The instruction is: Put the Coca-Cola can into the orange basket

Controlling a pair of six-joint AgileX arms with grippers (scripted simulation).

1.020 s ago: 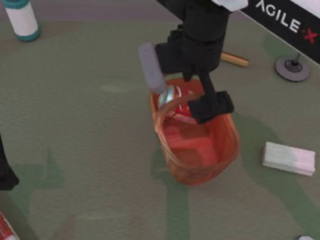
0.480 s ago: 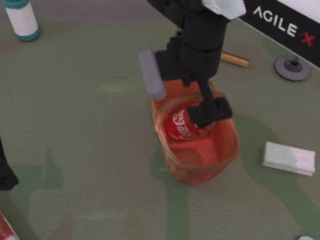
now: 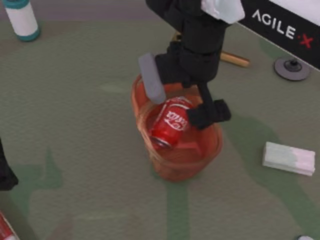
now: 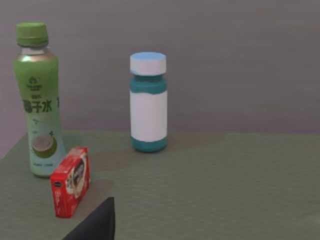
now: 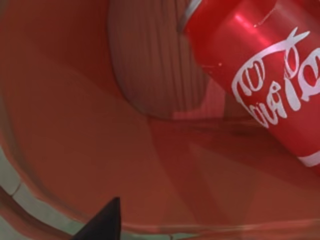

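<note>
Green table [image 3: 75, 150] fills top view. Right arm [image 3: 200, 30] enters from upper right of frame, reaching toward centre. Orange basket [image 3: 210, 150] at frame centre, upright on table. Right gripper [image 3: 182, 102] over basket's upper rim, fingers spread apart, gripping nothing. Coca-Cola can [image 3: 170, 122] inside basket, lying tilted, left of the spread fingers, script showing. Left arm parked at left edge of frame; whether its fingers are open or closed cannot be told. White block [image 3: 289, 158] at right. White bottle with teal ends [image 3: 21, 19] upper left.
</note>
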